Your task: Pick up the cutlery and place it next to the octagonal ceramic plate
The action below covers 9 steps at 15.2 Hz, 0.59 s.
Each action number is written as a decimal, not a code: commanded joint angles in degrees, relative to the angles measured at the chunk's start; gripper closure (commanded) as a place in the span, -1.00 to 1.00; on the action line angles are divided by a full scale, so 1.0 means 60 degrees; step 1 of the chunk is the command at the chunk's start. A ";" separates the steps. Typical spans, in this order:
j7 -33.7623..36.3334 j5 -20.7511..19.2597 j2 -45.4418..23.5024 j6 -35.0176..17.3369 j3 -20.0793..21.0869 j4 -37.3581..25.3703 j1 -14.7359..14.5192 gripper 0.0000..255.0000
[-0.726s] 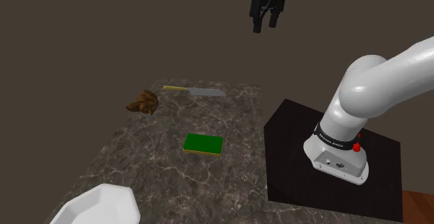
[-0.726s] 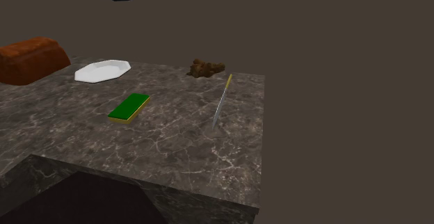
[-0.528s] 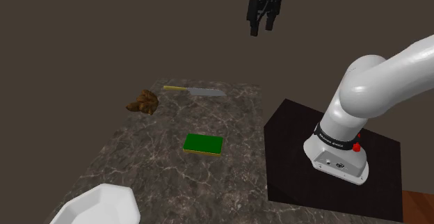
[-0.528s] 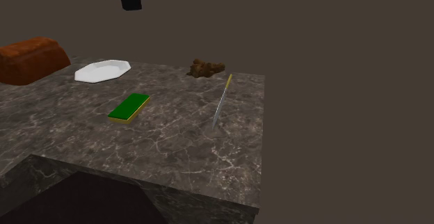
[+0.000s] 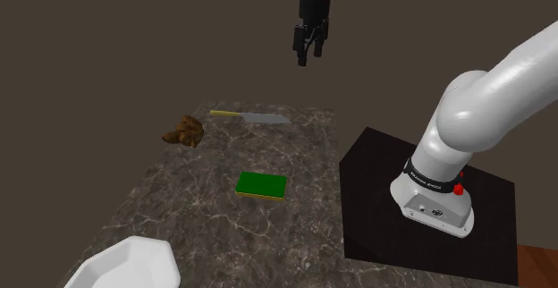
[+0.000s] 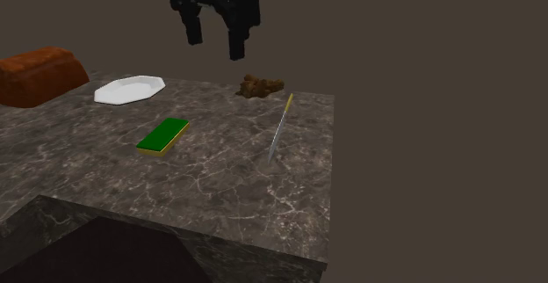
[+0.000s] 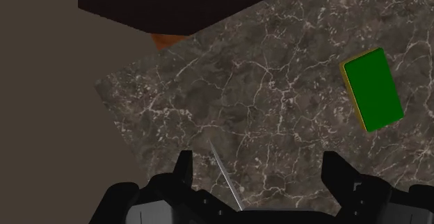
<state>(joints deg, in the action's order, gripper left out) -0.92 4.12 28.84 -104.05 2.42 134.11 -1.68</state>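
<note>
The cutlery is a knife (image 5: 250, 116) with a yellow handle and a grey blade, lying flat near the marble table's far edge in the shoulder view. In the second exterior view the knife (image 6: 281, 127) lies near the right edge. My gripper (image 5: 307, 55) hangs high above it, open and holding nothing. In the wrist view the knife blade (image 7: 226, 177) shows far below, between the spread fingers (image 7: 183, 167). The white octagonal plate (image 5: 125, 264) sits at the table's near left corner in the shoulder view. In the second exterior view the plate (image 6: 130, 89) is at the far left.
A green sponge with a yellow base (image 5: 261, 185) lies mid-table. A brown lump (image 5: 183, 131) sits close to the knife's handle. The black stand (image 5: 384, 161) adjoins the table. A red-brown rounded object (image 6: 39, 75) stands beyond the plate.
The gripper has swung toward the shoulder view's left and come lower, nearer above the knife. Nothing on the table has moved.
</note>
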 commanded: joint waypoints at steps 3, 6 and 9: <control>-0.0609 -0.0098 -0.1323 -0.1217 -0.0013 -0.0114 -0.0109 -1.00; -0.1041 -0.0174 -0.2353 -0.1951 -0.0013 -0.0409 -0.0173 -1.00; -0.1445 -0.0254 -0.3412 -0.2603 0.0005 -0.0818 -0.0233 -1.00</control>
<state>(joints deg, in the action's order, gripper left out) -8.73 2.77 10.41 -118.65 2.41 130.33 -2.95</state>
